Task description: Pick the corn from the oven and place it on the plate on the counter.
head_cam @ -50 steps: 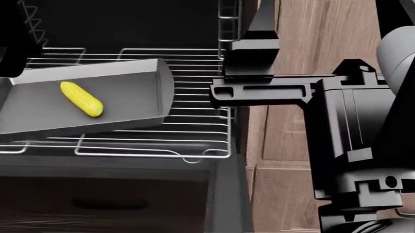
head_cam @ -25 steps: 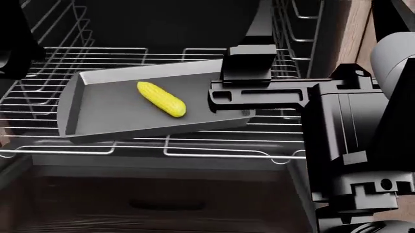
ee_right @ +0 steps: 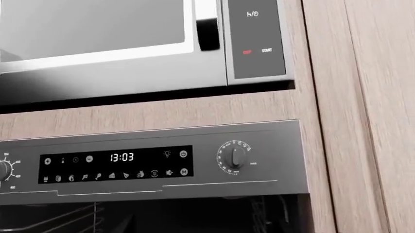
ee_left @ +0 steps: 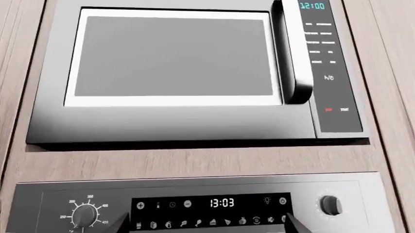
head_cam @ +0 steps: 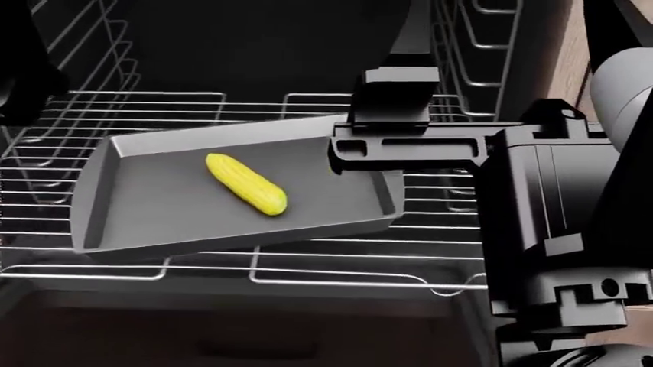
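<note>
Head view: the corn [head_cam: 246, 183] lies loose on the grey tray [head_cam: 337, 225], a little left of the frame's centre, slanting from upper left to lower right. The tray sits askew on the wire rack [head_cam: 306, 264] inside the dark oven [head_cam: 255, 46], its near edge lower left, its far corner tucked behind the right arm. That arm [head_cam: 551, 222] fills the right side of the frame, a black block with a flat bar reaching left in front of the tray's right end. The right pincer [head_cam: 393, 95] is still outside, in front of the oven and apart from the corn; I cannot tell how far its jaws are parted, and nothing shows in its hold. A dark shape at the upper left edge may be the left arm; its pincer is out of sight.

Left wrist view: a microwave [ee_left: 175, 73] set in wood panelling fills the upper frame, its clock reading 12:00, and below it the oven's control panel [ee_left: 214, 204] shows 13:03 between two knobs.

Right wrist view: the same panel [ee_right: 123, 162] lies across the lower frame, the open cavity dark beneath it.
</note>
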Robot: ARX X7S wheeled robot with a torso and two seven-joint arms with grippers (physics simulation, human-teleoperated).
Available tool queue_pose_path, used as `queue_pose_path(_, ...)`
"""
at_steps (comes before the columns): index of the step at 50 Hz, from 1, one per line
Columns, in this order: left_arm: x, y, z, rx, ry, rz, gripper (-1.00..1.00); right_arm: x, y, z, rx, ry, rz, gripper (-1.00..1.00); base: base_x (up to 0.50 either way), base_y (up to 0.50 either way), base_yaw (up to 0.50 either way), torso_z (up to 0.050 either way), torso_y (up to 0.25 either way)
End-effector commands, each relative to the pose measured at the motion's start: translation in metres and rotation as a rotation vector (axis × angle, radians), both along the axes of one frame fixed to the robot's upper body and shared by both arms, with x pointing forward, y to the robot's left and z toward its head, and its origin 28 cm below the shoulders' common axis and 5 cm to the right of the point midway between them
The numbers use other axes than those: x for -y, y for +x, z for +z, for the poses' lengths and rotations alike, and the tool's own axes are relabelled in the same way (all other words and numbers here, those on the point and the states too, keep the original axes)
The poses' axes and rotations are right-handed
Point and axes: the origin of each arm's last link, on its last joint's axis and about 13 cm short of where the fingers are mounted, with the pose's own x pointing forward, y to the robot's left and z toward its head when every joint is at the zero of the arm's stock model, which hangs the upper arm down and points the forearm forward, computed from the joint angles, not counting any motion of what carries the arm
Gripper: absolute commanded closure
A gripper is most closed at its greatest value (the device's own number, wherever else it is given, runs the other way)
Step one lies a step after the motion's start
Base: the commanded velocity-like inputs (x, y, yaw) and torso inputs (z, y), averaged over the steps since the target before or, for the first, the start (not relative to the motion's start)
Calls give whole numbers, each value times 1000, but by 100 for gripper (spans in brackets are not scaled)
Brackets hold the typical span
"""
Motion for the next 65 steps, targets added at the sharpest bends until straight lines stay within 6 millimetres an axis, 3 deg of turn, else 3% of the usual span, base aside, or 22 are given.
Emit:
queue_pose_path(1,2,-1,0,0,-2,-10,-100,0,0,0,-4,0,0,-100,434,-327,0,0,0)
queue_pose_path(14,2,-1,0,2,-7,-14,-100,0,0,-1,0,14,2,-100,463,-236,0,0,0)
queue_pose_path(65,4,-1,5,13,-8,-24,-100,2,0,5,26,26,8,-100,74,-49,0,-1,0)
